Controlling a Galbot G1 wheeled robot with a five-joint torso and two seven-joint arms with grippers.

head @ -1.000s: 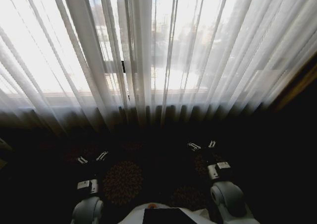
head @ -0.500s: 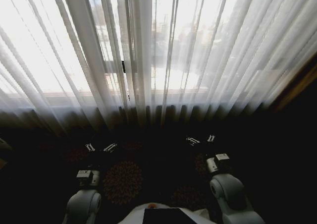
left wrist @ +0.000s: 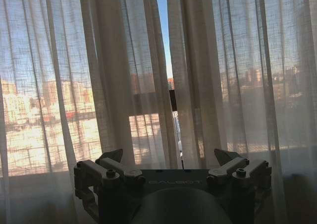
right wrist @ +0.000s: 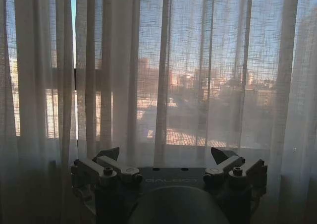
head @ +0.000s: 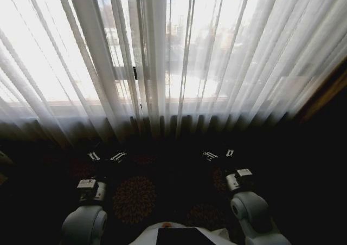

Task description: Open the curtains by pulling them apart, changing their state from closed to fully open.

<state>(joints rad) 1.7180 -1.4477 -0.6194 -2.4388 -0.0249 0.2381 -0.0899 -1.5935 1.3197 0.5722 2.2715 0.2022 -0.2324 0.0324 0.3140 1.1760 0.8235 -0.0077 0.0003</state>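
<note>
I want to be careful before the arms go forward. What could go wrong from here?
1. The curtains are sheer; the open left claw and right claw may close on too little fabric and slip.
2. The central gap is narrow, so a claw could miss the edge.

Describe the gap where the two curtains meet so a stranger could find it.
Start at the curtains covering the bright window. Between the pleats runs a narrow slit showing bare blue sky, unlike the veiled fabric on either side.
</note>
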